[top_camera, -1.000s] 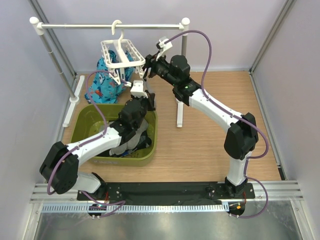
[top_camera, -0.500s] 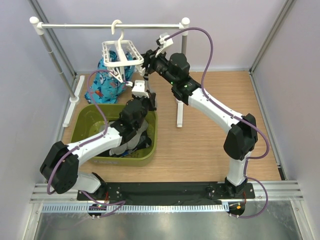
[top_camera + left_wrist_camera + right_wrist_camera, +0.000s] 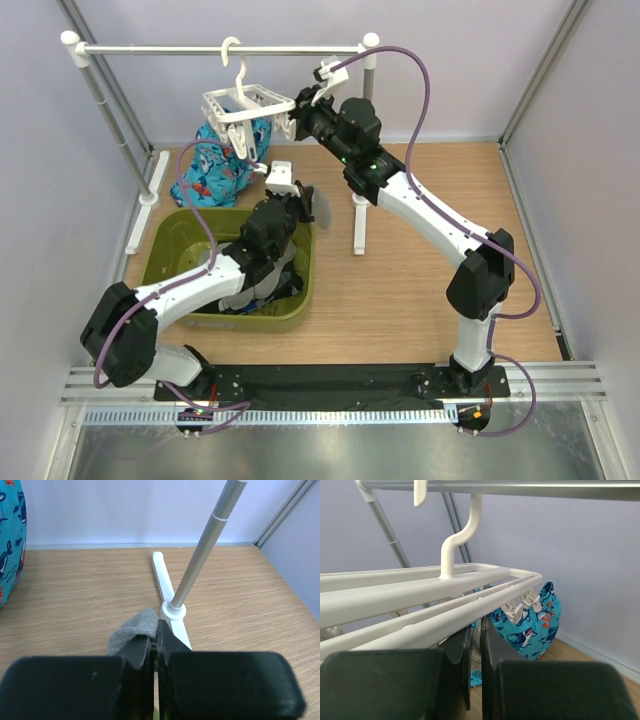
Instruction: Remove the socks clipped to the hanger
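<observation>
We see that the right gripper (image 3: 293, 122) has risen and drawn back toward the rail (image 3: 170, 48) over the last second. It has carried the right edge of the hanger (image 3: 247, 102) with it, so the white frame now sits higher and tilts more. Below, the left gripper (image 3: 303, 197) has stayed in place. The grey sock (image 3: 323, 206) pinched in its jaws now sticks out to its right, apart from the hanger.

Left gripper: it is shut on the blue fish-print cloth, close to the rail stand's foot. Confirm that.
Wrong on one count. The left gripper is shut on a grey sock, not the blue fish-print cloth, which sits apart at the left edge. The left wrist view shows this. The rail stand's foot is indeed close.
</observation>
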